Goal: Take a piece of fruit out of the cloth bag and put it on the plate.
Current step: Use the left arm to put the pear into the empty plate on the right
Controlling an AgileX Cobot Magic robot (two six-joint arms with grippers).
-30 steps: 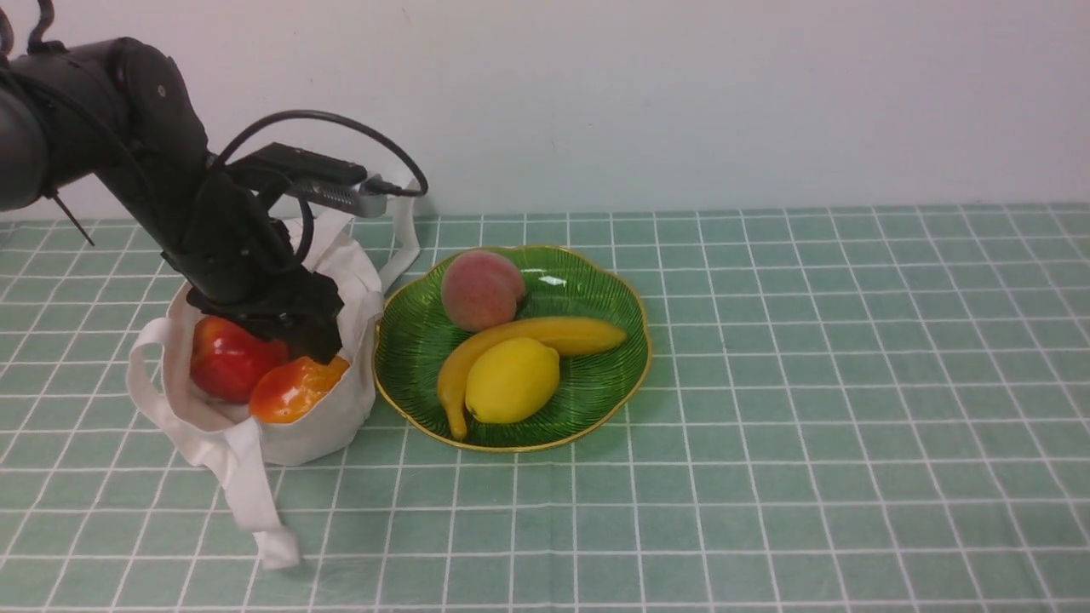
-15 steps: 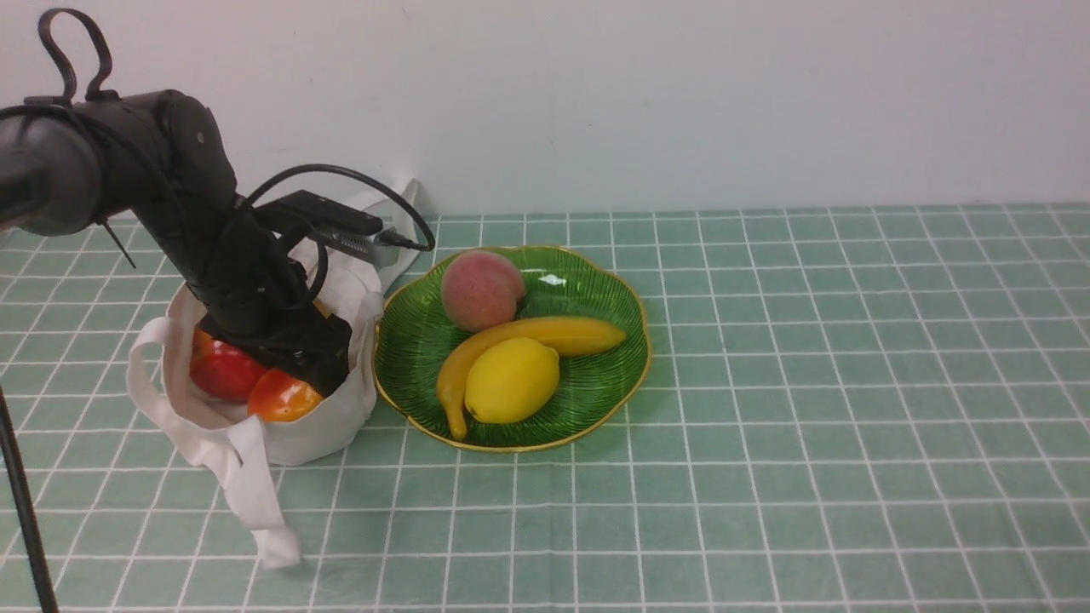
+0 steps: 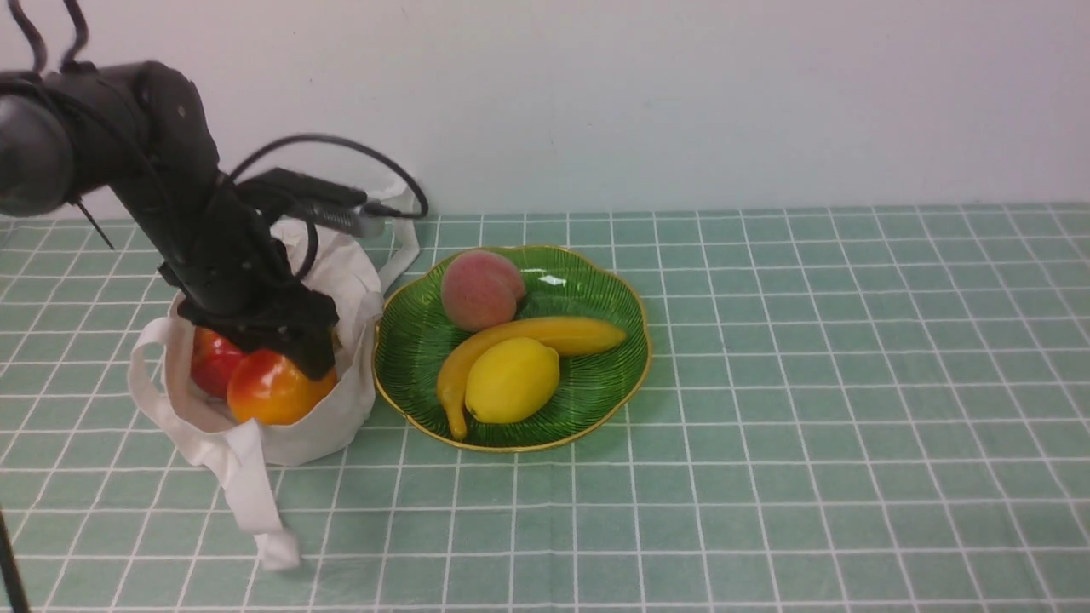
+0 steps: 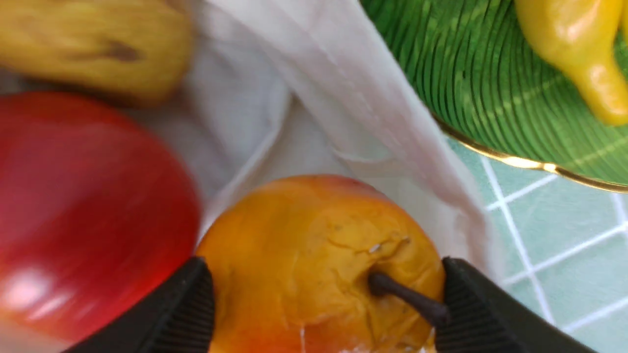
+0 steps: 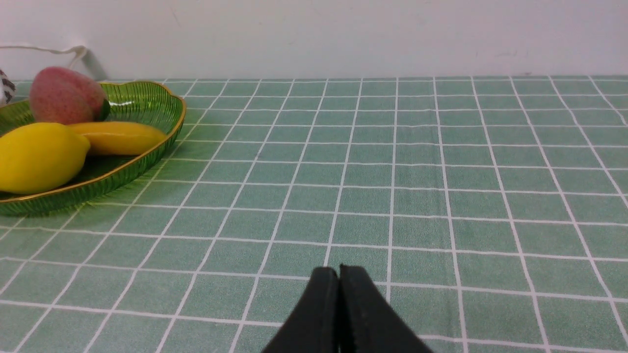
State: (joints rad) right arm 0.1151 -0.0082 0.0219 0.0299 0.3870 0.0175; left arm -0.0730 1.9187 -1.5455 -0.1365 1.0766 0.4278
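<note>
Front view: a small off-white cloth bag with flat strap handles (image 3: 347, 400) is seen standing open on a bench covered in green cloth with a white grid (image 3: 766, 477), at the left side. Just beside it is set a shallow green glass plate with a scalloped gold rim (image 3: 596, 409), on which a fuzzy pink peach (image 3: 479, 289), a yellow banana (image 3: 579, 335) and a yellow lemon (image 3: 513, 380) are carried.

Inside the bag, the glossy orange-yellow fruit with a red blush and a short dark stem (image 3: 277, 393) is found next to a shiny deep-red apple (image 3: 213, 362). The black left claw (image 4: 326, 299) is lowered into the mouth of the bag. In the left wrist view its two fingers are seen clamped on the orange-yellow fruit, one at each side. By the right wrist view, the black right claw (image 5: 338, 274) is held over the bench with its tips together, and nothing is gripped in it.

The step in hand is judged to be the taking of the fruit from the bag. Next, a straight lift past the cloth rim seems called for, with the apple and straps left undisturbed, then a short move to bare glass on the plate.
</note>
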